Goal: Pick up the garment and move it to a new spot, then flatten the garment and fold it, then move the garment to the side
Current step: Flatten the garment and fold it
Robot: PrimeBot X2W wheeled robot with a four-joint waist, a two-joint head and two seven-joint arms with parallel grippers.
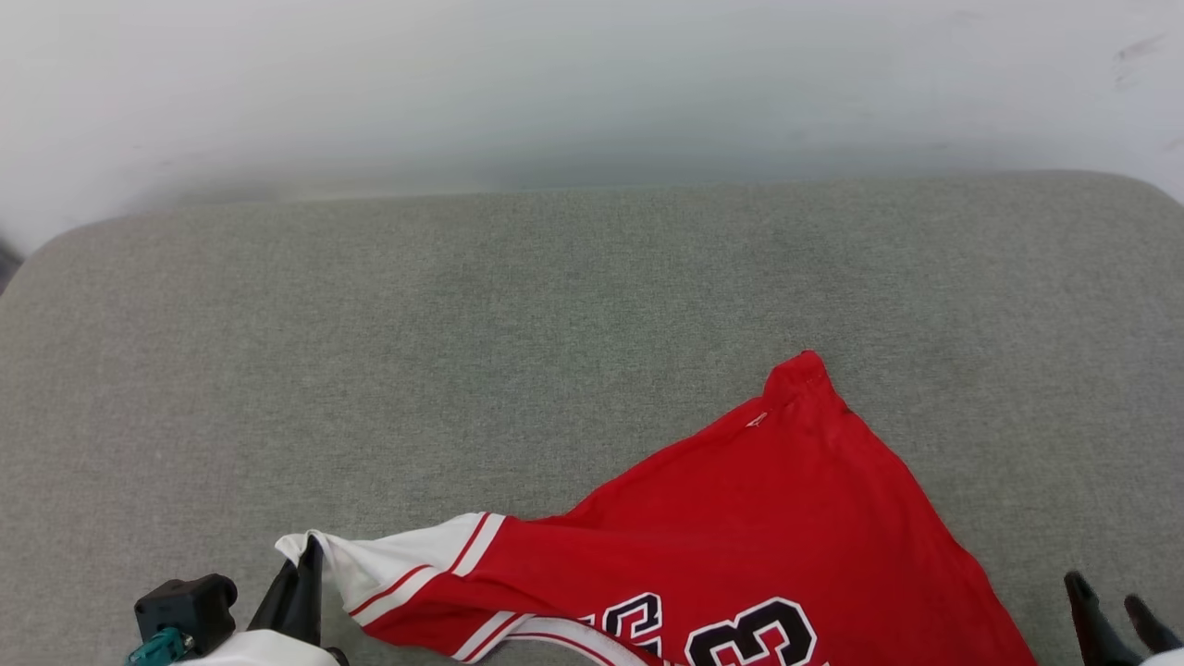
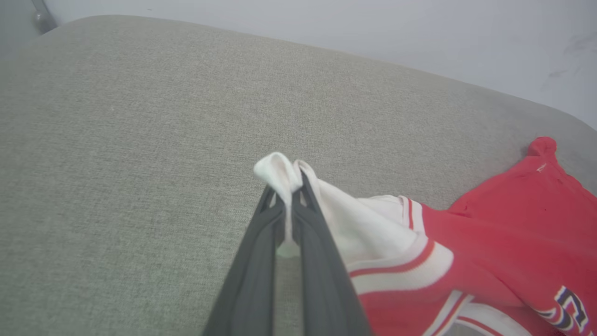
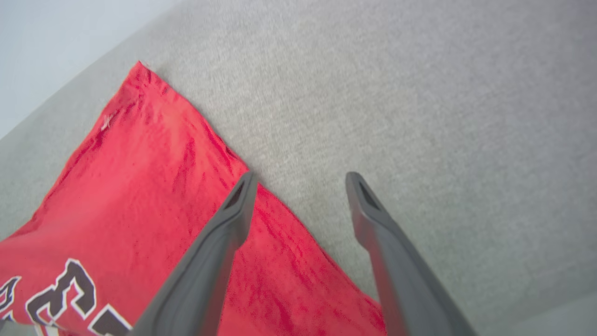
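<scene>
The garment (image 1: pixel 768 518) is a red jersey with white striped sleeves and black numbers, spread over the near right of the grey cushion. My left gripper (image 1: pixel 310 555) is shut on the tip of its white sleeve at the lower left; in the left wrist view the white cloth (image 2: pixel 284 175) bunches out between the left gripper's (image 2: pixel 291 193) closed fingers. My right gripper (image 1: pixel 1115 601) stands open at the lower right, just off the garment's edge. In the right wrist view the right gripper (image 3: pixel 301 179) has spread fingers straddling the red hem (image 3: pixel 280 210), nothing between them.
The grey fabric cushion (image 1: pixel 462 324) stretches wide to the left and back, with rounded far corners. A pale wall (image 1: pixel 592 83) rises right behind its far edge.
</scene>
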